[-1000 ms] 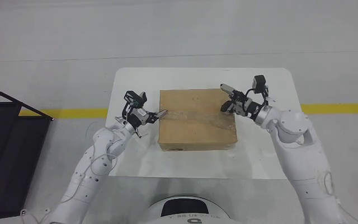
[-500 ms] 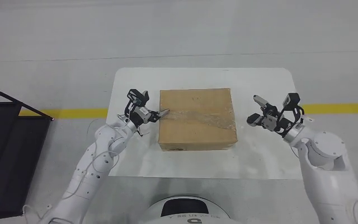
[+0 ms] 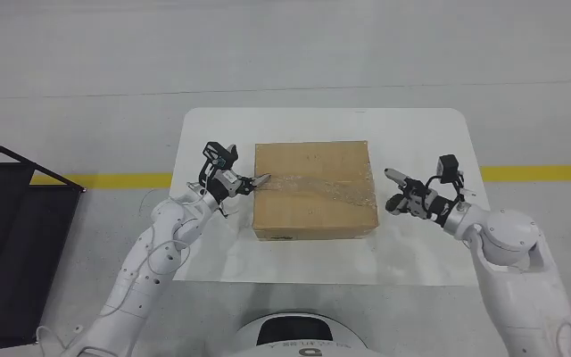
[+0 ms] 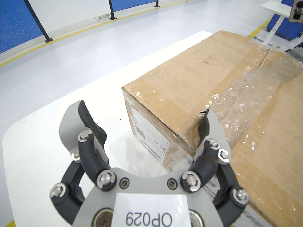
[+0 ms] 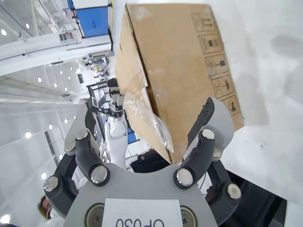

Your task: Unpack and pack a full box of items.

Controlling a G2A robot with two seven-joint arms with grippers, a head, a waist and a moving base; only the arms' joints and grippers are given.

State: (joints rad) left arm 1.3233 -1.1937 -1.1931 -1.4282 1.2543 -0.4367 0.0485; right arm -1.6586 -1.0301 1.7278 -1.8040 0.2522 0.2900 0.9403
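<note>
A closed cardboard box (image 3: 312,189), with clear tape along its top seam, sits in the middle of the white table (image 3: 214,134). My left gripper (image 3: 243,189) is open at the box's left end. In the left wrist view (image 4: 146,124), one fingertip (image 4: 205,125) rests against the taped top edge of the box (image 4: 189,76) and the other hangs over the table. My right gripper (image 3: 391,189) is open just off the box's right end and does not touch it. In the right wrist view (image 5: 148,119) it faces the box (image 5: 175,55) at its end corner.
Bare table surface lies in front of and behind the box and along its right side. A black rack (image 3: 27,223) stands on the floor to the left of the table. A yellow line (image 3: 116,179) runs across the floor.
My right gripper left the box's top right edge, swung out to the right, then came back toward the box's right end, lower down. The left gripper has barely shifted.
</note>
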